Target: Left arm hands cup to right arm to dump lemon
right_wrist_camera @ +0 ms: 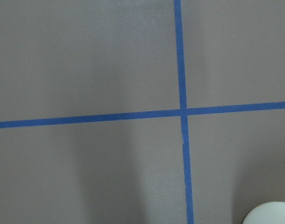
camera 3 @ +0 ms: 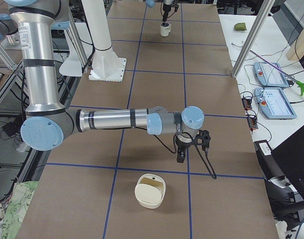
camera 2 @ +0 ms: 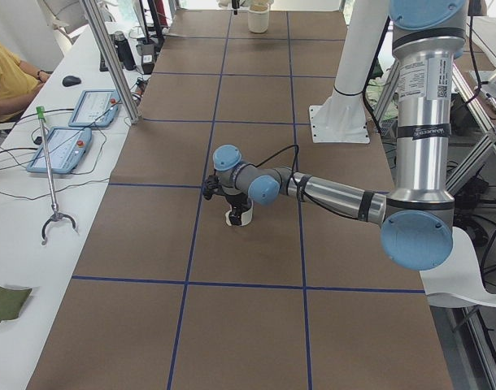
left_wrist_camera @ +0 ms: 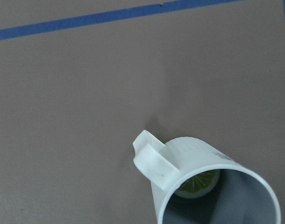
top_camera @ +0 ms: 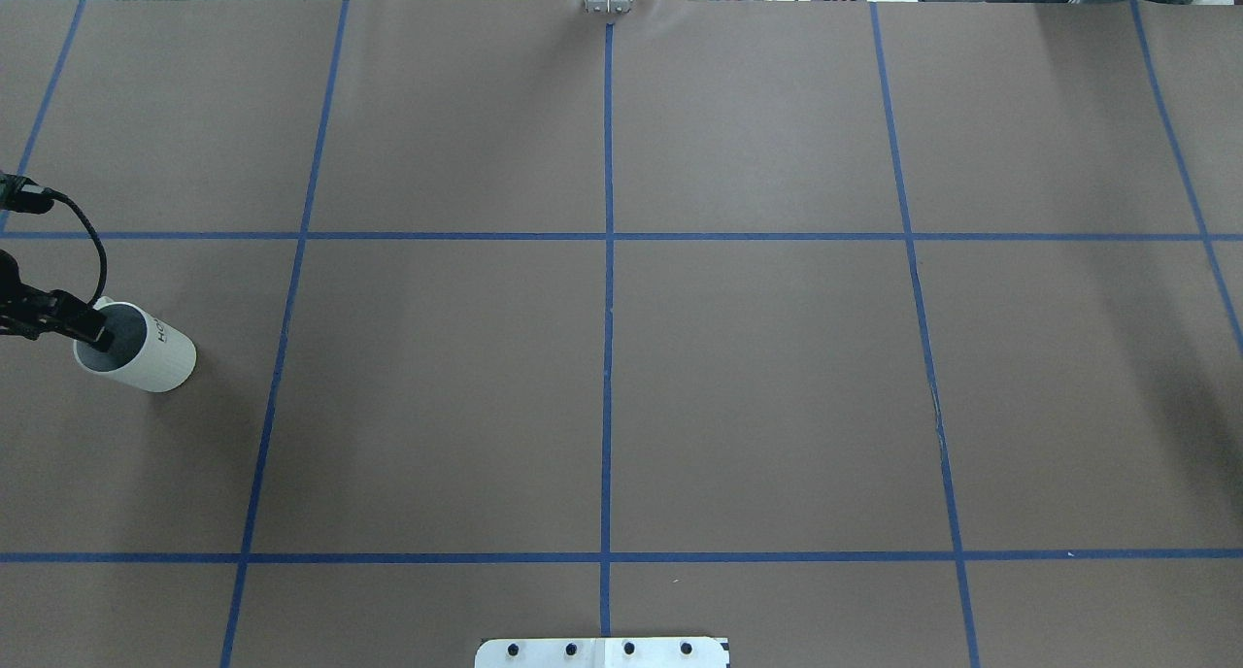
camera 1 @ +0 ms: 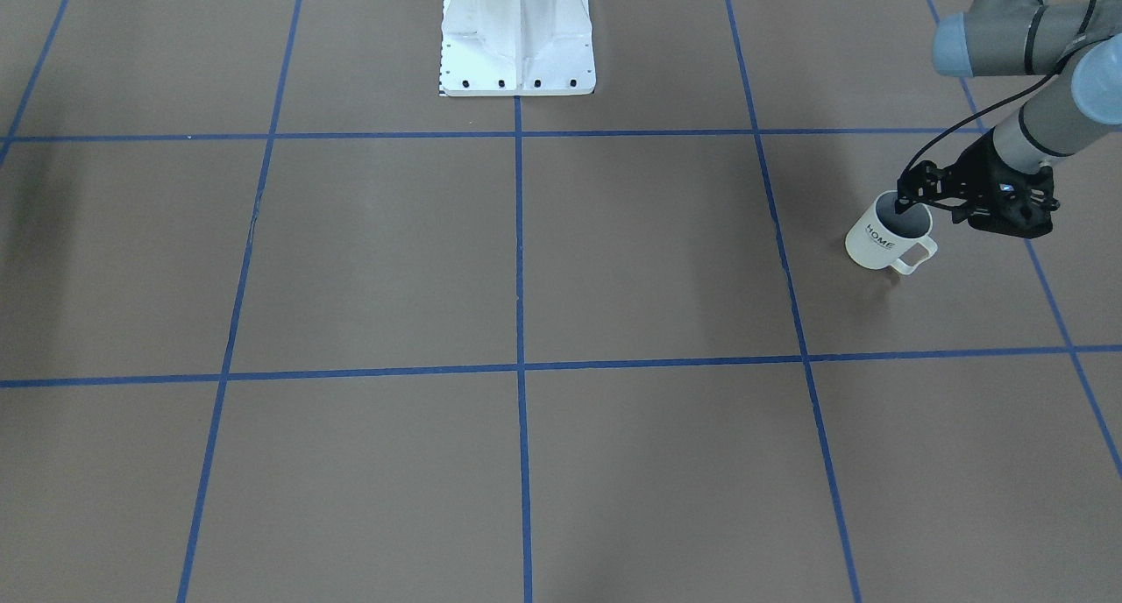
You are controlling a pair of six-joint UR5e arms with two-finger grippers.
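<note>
The cream-white cup (camera 1: 879, 240) with "HOME" on its side is upright at the table's left end, and also shows in the overhead view (top_camera: 146, 355). My left gripper (camera 1: 905, 205) is closing on its rim, one finger inside the mouth, opposite the handle (left_wrist_camera: 152, 161). The cup rests on the table. The lemon (left_wrist_camera: 198, 184) lies at the bottom of the cup. My right gripper (camera 3: 182, 155) hangs over the table's right end, far from the cup. It is open.
The white robot base (camera 1: 517, 51) stands at the middle of the table's robot side. A cream-white container (camera 3: 149, 191) lies on the table beyond my right gripper. Blue tape lines cross the brown table. Tablets (camera 2: 69, 146) lie on the side bench.
</note>
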